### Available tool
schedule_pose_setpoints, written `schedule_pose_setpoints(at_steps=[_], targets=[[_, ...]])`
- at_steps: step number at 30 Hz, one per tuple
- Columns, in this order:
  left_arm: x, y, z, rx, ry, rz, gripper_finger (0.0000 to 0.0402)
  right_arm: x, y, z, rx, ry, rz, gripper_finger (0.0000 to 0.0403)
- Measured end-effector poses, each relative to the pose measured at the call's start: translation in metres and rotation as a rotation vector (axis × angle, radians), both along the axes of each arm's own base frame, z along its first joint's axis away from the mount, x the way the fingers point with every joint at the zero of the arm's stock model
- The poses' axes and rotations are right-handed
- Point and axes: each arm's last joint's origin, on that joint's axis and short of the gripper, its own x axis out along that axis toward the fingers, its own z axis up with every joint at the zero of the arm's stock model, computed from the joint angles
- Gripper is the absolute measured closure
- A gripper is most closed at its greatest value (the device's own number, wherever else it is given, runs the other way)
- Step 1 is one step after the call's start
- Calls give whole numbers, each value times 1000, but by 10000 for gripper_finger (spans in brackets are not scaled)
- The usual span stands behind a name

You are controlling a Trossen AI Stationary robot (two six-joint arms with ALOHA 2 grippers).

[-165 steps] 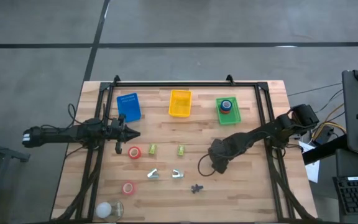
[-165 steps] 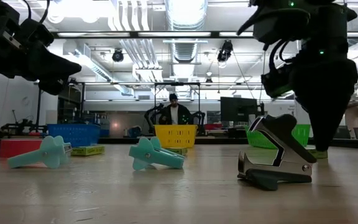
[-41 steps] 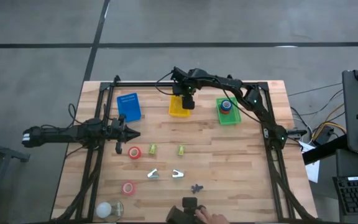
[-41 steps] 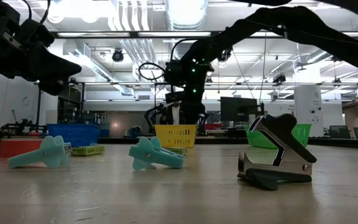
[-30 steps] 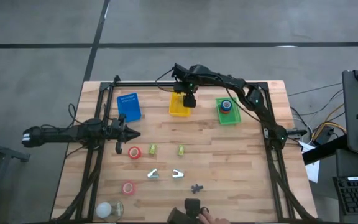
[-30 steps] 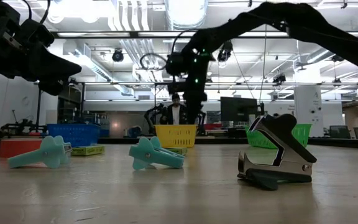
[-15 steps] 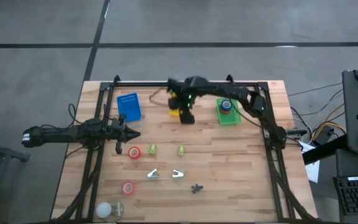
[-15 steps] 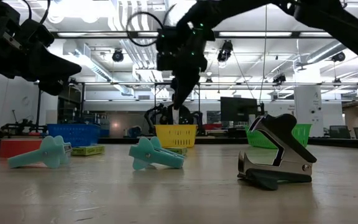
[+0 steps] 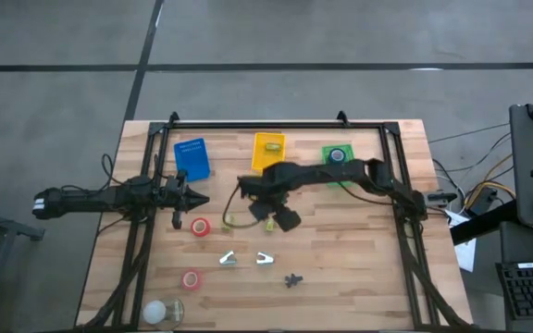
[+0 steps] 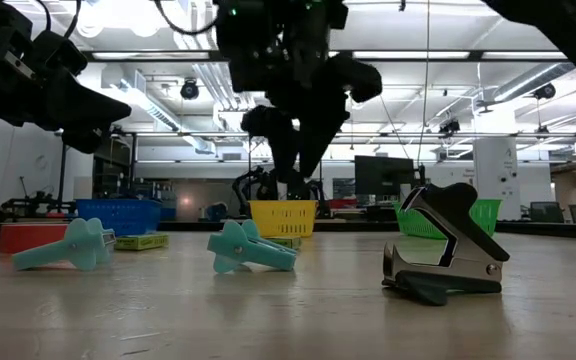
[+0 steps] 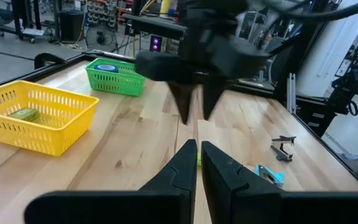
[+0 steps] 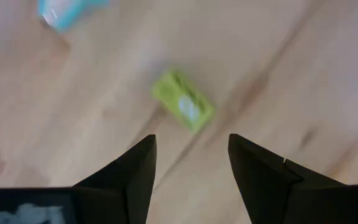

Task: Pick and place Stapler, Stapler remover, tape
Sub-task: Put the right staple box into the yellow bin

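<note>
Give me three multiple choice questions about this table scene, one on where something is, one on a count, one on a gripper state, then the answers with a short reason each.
1. What does the right gripper hang over?
A. a small green box
B. the blue basket
C. the black staple remover

2. How many baskets stand along the table's far edge?
A. one
B. three
C. five

3. How do the right gripper's fingers stand?
A. shut on a tape roll
B. apart, holding nothing
C. shut on a stapler

Answers:
1 A: the right wrist view shows the green box just beyond its fingers.
2 B: blue basket, yellow basket and green basket.
3 B: a clear gap shows between the fingers.
</note>
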Motion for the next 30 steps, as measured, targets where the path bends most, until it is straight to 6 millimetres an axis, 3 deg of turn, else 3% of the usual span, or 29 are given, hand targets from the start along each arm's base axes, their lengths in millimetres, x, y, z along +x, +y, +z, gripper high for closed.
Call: schedule_pose_setpoints(at_steps=[4, 12, 21, 30], targets=[[0, 0, 0, 0, 0, 0, 376, 5, 13, -2, -51, -67, 81, 209], [0, 0, 0, 0, 0, 0, 376, 8, 16, -13, -90, -100, 142, 206], [0, 0, 0, 0, 0, 0, 376, -3, 27, -48, -138, -44, 249, 163], [0, 0, 0, 0, 0, 0, 376, -2, 29, -63, -201, -84, 302, 133]])
